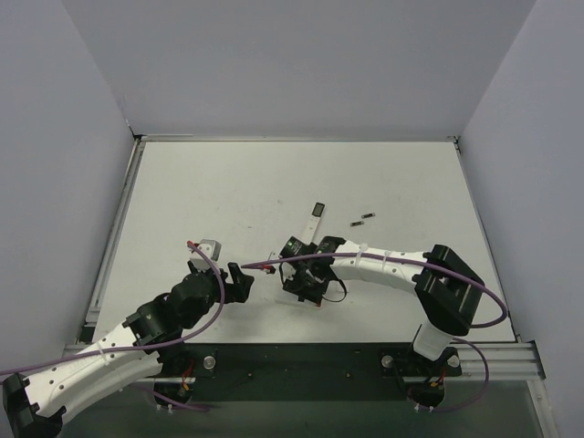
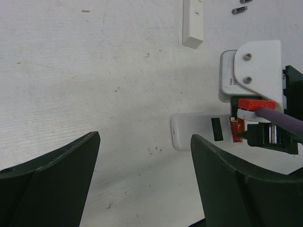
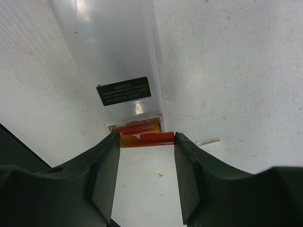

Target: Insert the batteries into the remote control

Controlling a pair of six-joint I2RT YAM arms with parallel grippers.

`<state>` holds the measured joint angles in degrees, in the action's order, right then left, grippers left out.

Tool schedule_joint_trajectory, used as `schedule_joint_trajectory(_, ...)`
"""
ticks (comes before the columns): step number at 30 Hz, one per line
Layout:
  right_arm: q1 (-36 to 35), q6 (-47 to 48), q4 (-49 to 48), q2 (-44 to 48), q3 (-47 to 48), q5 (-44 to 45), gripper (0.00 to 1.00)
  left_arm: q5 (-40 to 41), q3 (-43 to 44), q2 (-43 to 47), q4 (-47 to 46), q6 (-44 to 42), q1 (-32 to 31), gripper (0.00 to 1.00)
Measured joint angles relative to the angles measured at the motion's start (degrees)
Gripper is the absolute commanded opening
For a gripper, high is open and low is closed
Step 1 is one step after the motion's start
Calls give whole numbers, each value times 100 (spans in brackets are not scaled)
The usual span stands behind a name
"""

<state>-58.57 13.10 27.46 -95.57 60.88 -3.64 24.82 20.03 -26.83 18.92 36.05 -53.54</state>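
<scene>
The remote control (image 3: 113, 56) lies white face up with its small dark label (image 3: 124, 91) showing. Its battery bay at the near end is uncovered, and one red battery (image 3: 139, 127) lies in it. My right gripper (image 3: 144, 142) is shut on a second red-and-yellow battery (image 3: 147, 139), held end to end between the fingertips just over the bay. In the left wrist view the remote control (image 2: 194, 135) lies just beyond my left gripper (image 2: 144, 142), which stands open and holds nothing. From above, the right gripper (image 1: 306, 274) points down at the remote control.
A longer, slim white remote (image 1: 315, 219) lies past the right gripper, and its end also shows in the left wrist view (image 2: 193, 23). Two small dark batteries lie loose to its right. White walls close in the table (image 1: 228, 182) on three sides.
</scene>
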Motion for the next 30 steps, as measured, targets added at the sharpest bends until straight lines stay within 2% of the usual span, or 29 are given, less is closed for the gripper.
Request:
schedule_joint_trajectory(7,-7,4,-2,-7,-46,-33,36,0,0,4,26,35,0,88)
schedule_joint_trajectory(8,-9,4,-4,-13,-46,-42,39,0,0,7,26,37,0,88)
schedule_joint_trajectory(13,-22,4,-4,-94,-48,-101,40,0,0,26,31,66,0,88)
schedule_joint_trajectory(19,-42,7,-7,-94,-48,-155,48,0,0,33,37,83,0,88)
schedule_joint_trajectory(30,-42,2,-7,-94,-48,-175,49,-2,0,42,59,85,0,88)
